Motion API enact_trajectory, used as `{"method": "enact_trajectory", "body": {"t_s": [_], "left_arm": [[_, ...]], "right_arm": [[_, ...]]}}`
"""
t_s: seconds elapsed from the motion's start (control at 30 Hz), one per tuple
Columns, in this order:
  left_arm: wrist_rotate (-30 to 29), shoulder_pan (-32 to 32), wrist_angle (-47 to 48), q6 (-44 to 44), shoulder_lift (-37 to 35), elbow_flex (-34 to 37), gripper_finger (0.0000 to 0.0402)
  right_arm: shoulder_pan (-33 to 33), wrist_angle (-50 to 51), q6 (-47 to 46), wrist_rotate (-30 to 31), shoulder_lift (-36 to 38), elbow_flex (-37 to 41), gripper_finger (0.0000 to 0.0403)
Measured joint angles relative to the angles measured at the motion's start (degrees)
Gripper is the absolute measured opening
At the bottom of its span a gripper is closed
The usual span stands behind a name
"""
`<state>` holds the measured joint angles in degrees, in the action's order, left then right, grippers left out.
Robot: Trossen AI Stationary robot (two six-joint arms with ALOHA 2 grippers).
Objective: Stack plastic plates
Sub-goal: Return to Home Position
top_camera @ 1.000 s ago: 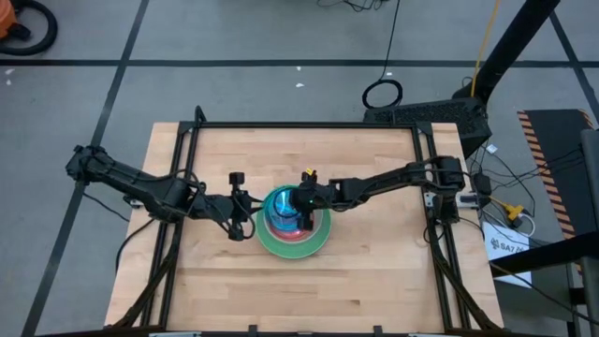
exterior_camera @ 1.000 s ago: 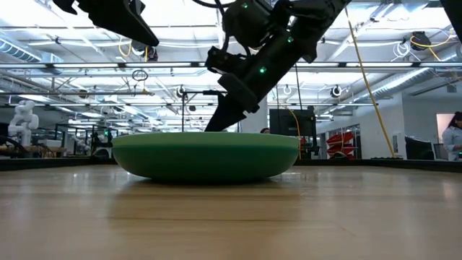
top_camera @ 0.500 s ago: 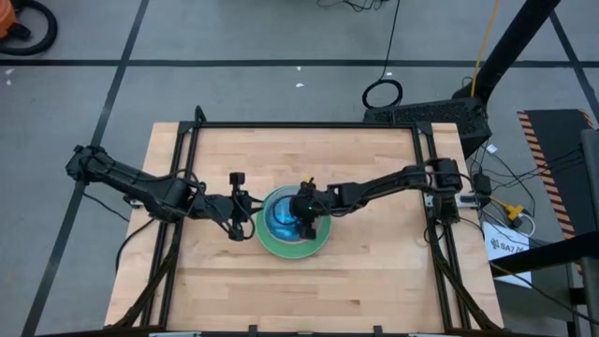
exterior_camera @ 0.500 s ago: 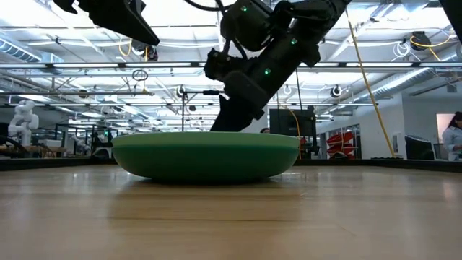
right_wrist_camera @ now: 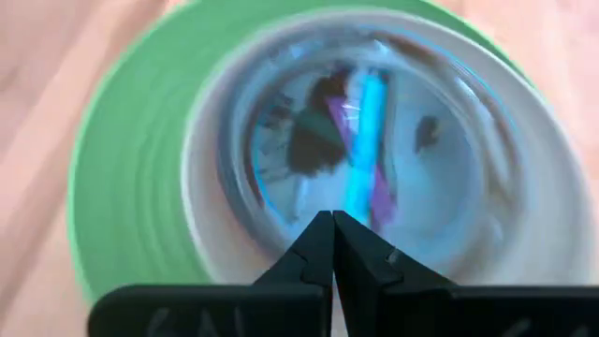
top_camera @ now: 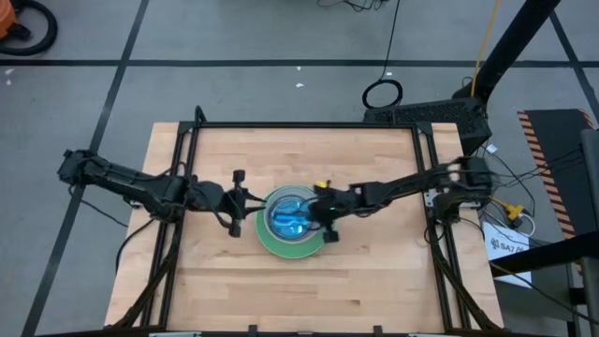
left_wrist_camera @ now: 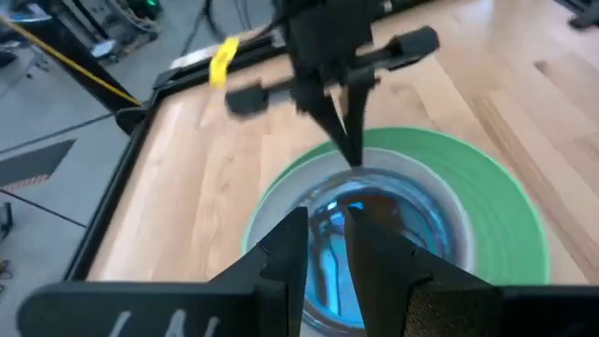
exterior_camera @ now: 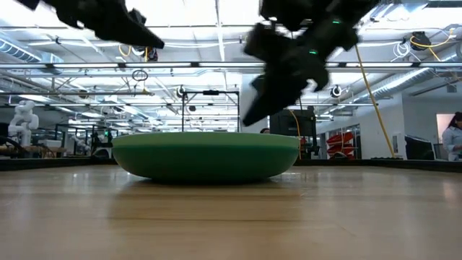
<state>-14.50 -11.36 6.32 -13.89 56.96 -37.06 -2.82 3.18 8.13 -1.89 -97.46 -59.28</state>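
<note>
Stack: the plates point(top_camera: 281, 230) stand in one pile near the middle of the table point(top_camera: 225, 290), between the two hands.
Green plate point(top_camera: 271, 246): the widest, at the bottom, flat on the table. In the low view its side and rim hide all that lies in it.
Pale plate point(right_wrist_camera: 201, 178): sits inside the green plate, its rim showing as a light ring round the top one.
Blue plate point(top_camera: 285, 217): translucent, uppermost, about centred in the pile. Dark and pink shapes show through it, but I cannot tell which plates lie under it.
Left hand point(top_camera: 255, 208): at the pile's left edge, pointing toward it. In the low view it is high above the green plate's left rim, touching nothing. Its fingers point(left_wrist_camera: 295, 234) stand a narrow gap apart with nothing between them, and the blue plate shows through that gap.
Right hand point(top_camera: 309, 216): over the right part of the pile, tips aimed down and inward toward the blue plate. In the low view the tips hang clear above the green rim, apart from the plates. Its fingers point(right_wrist_camera: 314, 248) are pressed together to a point and grip nothing.
Hands to each other: they face one another across the pile, near but not touching.
Person point(exterior_camera: 453, 137): stands far off in the room, at the right edge of the low view.
</note>
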Motion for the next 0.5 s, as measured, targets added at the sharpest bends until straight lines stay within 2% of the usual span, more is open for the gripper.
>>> {"method": "enact_trajectory", "body": {"t_s": [0.13,0.23,0.5], "left_arm": [[3.73,5.78,-4.44,0.88,-5.02,5.66,0.0083],[9.93,10.56,-7.29,1.06,-8.36,9.26,0.0083],[21.66,22.72,-11.08,2.13,-13.67,13.80,0.0083]], "right_arm": [[1.85,-6.26,0.34,0.13,10.01,11.44,0.0001],[2.99,-11.35,-0.46,0.32,18.14,19.62,0.0001],[3.51,-12.91,-2.73,0.35,40.28,35.26,0.0001]]}}
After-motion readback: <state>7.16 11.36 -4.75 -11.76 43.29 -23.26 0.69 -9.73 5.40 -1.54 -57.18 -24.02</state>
